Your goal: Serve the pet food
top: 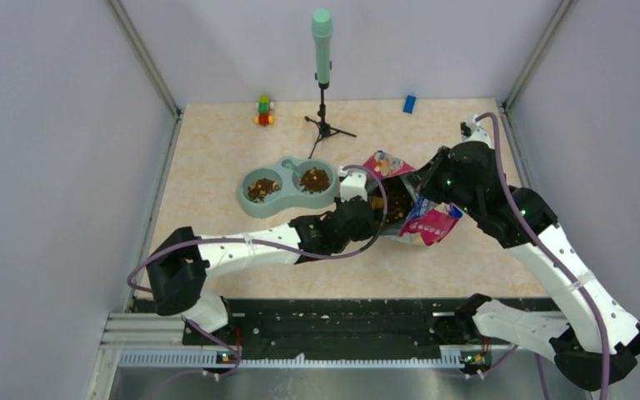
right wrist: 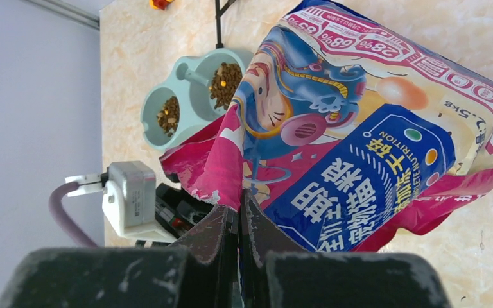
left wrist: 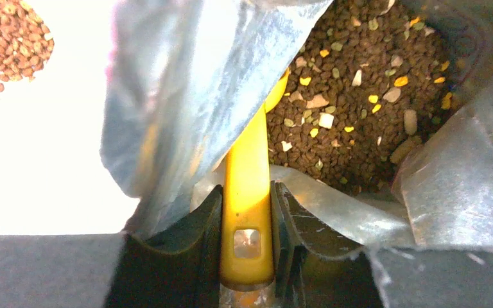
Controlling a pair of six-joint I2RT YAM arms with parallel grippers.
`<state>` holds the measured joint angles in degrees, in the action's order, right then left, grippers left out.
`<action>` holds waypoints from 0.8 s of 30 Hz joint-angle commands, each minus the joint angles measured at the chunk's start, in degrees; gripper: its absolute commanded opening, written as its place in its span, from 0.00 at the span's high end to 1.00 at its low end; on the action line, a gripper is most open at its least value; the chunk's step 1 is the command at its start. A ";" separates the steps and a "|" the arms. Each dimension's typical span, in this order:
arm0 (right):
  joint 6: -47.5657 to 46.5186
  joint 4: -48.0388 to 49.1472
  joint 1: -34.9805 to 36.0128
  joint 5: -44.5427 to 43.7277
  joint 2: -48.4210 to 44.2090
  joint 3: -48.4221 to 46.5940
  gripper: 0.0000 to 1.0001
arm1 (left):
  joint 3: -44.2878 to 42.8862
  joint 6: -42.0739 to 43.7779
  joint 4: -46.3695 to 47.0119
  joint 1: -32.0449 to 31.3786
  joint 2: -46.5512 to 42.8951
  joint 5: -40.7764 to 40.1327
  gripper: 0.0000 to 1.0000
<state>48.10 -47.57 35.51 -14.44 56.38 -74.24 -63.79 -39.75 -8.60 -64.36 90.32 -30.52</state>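
"Left gripper (left wrist: 247, 192)?"
"Clamped on the flat handle of one yellow plastic scoop (left wrist: 247, 151), which reaches into the glossy pink-blue foil bag (right wrist: 359, 128)."
"Right gripper (right wrist: 239, 215)?"
"Pinched shut on that bag's crumpled rim."
"The pet food (left wrist: 353, 128)?"
"Dark-brown pellets heaped inside the bag, and more in both wells of one pale-green twin dish (top: 287, 185). It's all on a beige marbled tabletop (top: 217, 150), with plain grey walls (top: 50, 125) around."

The double bowl (top: 286, 197) sits at centre frame, with pet food (top: 314, 179) in both wells. The bag (top: 430, 223) lies just right of it, the scoop (left wrist: 247, 186) in its mouth. The microphone stand (top: 323, 83) stands behind the bowl.
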 commanded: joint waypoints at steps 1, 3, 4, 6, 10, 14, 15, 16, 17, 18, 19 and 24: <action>-0.25 0.46 -0.53 -3.32 -2.06 -0.32 1.00 | 5.83 8.66 10.97 0.22 -5.61 -3.88 1.00; -0.24 0.56 -0.53 -3.40 -2.09 -0.38 1.00 | 7.39 11.61 13.57 0.04 -7.20 -3.60 1.00; -0.28 0.49 -0.53 -3.44 -2.07 -0.37 1.00 | 8.11 12.87 14.66 -0.05 -8.01 -3.27 1.00; -0.25 0.45 -0.53 -3.62 -2.05 -0.38 1.00 | 9.74 15.28 16.87 -0.14 -9.48 -1.86 1.00; -0.28 0.55 -0.53 -3.72 -1.99 -0.34 1.00 | 13.70 19.12 21.43 -0.23 -11.90 0.28 1.00; -0.29 0.37 -0.53 -4.08 -1.82 -0.64 1.00 | 15.37 20.93 22.24 -0.32 -14.10 1.43 1.00; -0.32 0.37 -0.50 -4.12 -1.76 -0.69 1.00 | 15.58 21.33 21.98 -0.37 -14.50 1.84 1.00; -0.33 0.37 -0.52 -4.24 -1.70 -0.72 1.00 | 15.70 21.83 21.66 -0.46 -14.94 1.97 1.00; -0.37 0.39 -0.53 -4.13 -1.64 -0.71 1.00 | 15.77 22.28 21.30 -0.62 -15.44 2.08 1.00; -0.36 0.43 -0.52 -4.11 -1.56 -0.71 1.00 | 15.86 22.72 20.76 -0.81 -15.96 2.08 1.00; -0.44 0.50 -0.52 -4.11 -1.52 -0.77 1.00 | 15.98 23.18 20.39 -0.89 -16.43 2.04 1.00; -0.53 0.55 -0.53 -4.62 -1.10 -1.20 1.00 | 17.95 24.68 19.30 -1.58 -19.44 1.98 1.00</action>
<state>48.12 -47.59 35.48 -15.62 56.29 -74.24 -47.77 -18.22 11.51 -65.80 74.78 -26.11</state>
